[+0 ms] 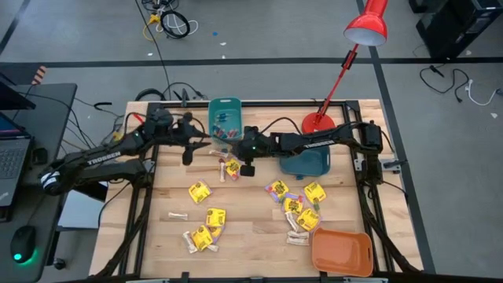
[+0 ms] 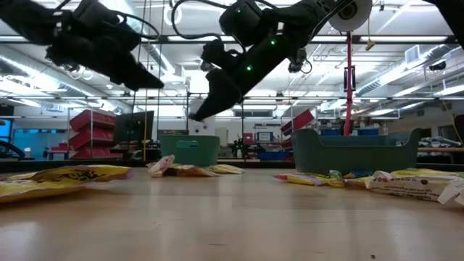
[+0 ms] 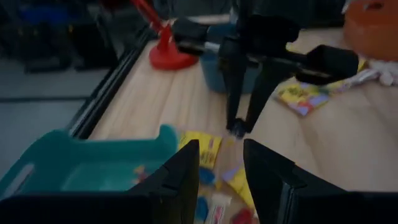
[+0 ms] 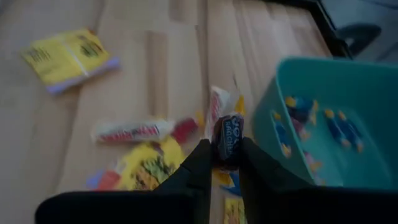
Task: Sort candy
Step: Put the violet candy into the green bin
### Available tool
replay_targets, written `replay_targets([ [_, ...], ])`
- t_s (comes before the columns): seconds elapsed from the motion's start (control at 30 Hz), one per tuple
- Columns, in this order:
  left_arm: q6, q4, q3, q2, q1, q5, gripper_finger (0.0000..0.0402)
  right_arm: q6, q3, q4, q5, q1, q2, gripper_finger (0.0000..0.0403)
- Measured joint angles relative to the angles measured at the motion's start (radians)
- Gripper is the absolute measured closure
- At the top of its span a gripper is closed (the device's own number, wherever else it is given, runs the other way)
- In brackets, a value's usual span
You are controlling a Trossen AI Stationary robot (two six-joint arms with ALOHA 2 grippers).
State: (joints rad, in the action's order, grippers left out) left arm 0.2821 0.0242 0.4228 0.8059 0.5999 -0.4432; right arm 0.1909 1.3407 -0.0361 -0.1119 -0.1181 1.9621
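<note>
Left arm: reaching in from the table's left edge toward the far middle, raised clear of the wood.
Left gripper: fingers spread apart with a clear gap, nothing between them; hovering just left of the teal bin, above a few sweets by its near corner.
Teal bin: at the far centre of the table; small blue and red pieces lying inside.
Right gripper: pinched almost closed on a small dark-wrapped candy, held between the fingertips above the table, just beside the teal bin's near edge; in the high view at.
Candy under the right gripper: a whitish stick with a red end, yellow packets and a pale wrapper, clustered on the wood near the bin.
Candy at the near left: yellow packets and pale sticks, scattered.
Dark green bin: right of centre, partly under the right arm.
Candy at the near right: more yellow packets, bunched together.
Orange bin: near right corner.
Red lamp: base at the far right of the table.
</note>
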Motion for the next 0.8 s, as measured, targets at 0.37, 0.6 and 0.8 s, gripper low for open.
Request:
replay_targets([
  [0.37, -0.186, 0.308, -0.163, 0.0, 0.0, -0.057, 0.0274, 0.046, 0.0, 0.114, 0.046, -0.002, 0.0, 0.0351],
  [0.6, -0.288, 0.337, -0.165, 0.053, -0.001, -0.097, 0.0274, 0.076, 0.0, 0.138, 0.061, -0.002, 0.0, 0.0351],
  [0.8, -0.32, 0.451, -0.165, 0.165, -0.001, -0.093, 0.0274, 0.082, 0.0, 0.14, 0.061, -0.002, 0.0, 0.0351],
])
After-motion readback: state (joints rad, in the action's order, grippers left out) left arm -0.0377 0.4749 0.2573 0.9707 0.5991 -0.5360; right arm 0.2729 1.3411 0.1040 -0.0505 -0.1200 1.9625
